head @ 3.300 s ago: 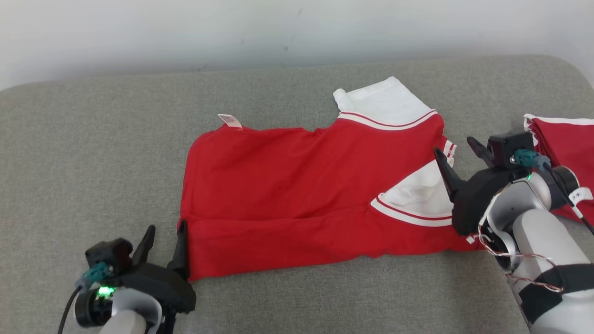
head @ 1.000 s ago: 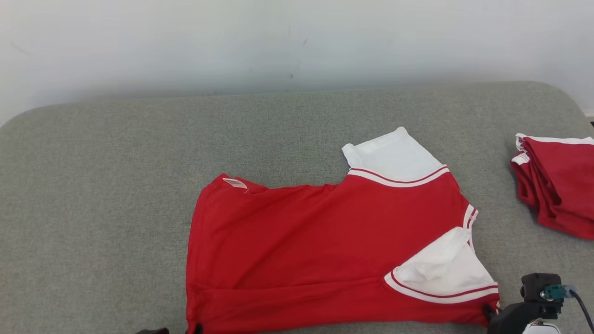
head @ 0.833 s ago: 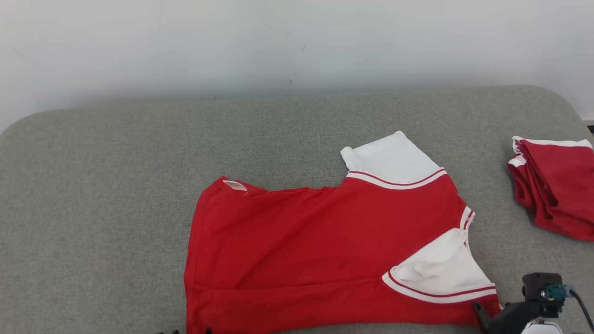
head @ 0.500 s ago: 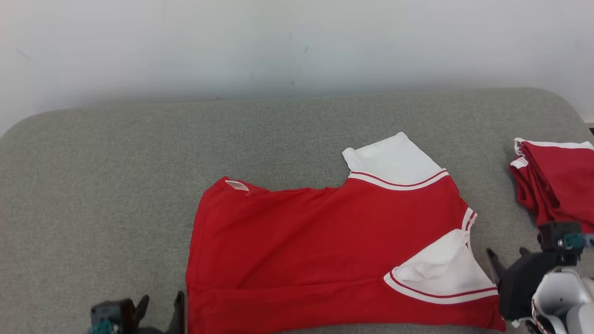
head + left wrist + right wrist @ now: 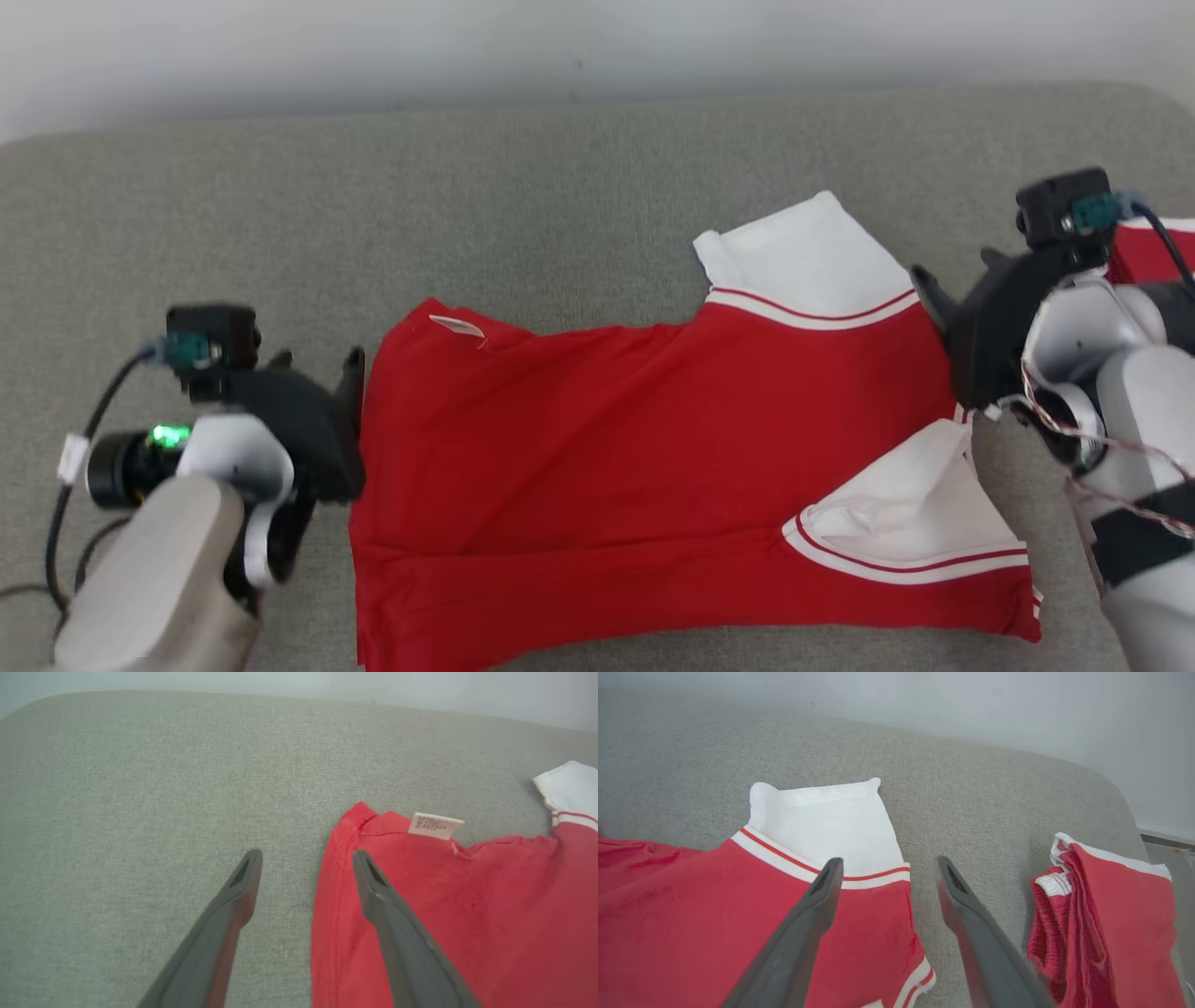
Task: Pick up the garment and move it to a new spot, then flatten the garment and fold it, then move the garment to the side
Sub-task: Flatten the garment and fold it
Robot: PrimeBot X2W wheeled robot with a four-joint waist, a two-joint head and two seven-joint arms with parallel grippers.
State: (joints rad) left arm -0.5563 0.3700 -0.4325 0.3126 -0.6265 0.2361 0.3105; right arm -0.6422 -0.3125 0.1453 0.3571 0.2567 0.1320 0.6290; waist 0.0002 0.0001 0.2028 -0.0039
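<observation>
**Garment** (image 5: 635, 467): red shirt with white sleeves and red-and-white striped trim. It lies spread near the middle of the grey padded surface (image 5: 560, 187), with its long axis running left to right. A shallow crease runs along the near edge.
- Care label (image 5: 435, 825): pale, at the far left corner, standing up from the hem.
- Far sleeve (image 5: 803, 252): white, flat, pointing away from the robot at the garment's right end.
- Near sleeve (image 5: 915, 504): white, rumpled, lying partly over the red body at the near right corner.

**Left gripper** (image 5: 317, 364): at the garment's left edge, fingers spread wide apart and holding nothing. In the left wrist view one finger shows over the red cloth just inside the hem, the other over bare grey surface. Neither tip touches.

**Right gripper** (image 5: 888, 868): at the garment's right end beside the far sleeve, fingers likewise spread wide and empty. One finger shows over the striped seam of the sleeve. The other shows over the grey strip between the garment and the second pile.

**Second pile** (image 5: 1111, 914): folded red cloth with white trim, on the same surface to the right, apart from the garment.

**Wall** (image 5: 467, 37): pale, plain, behind the surface.
</observation>
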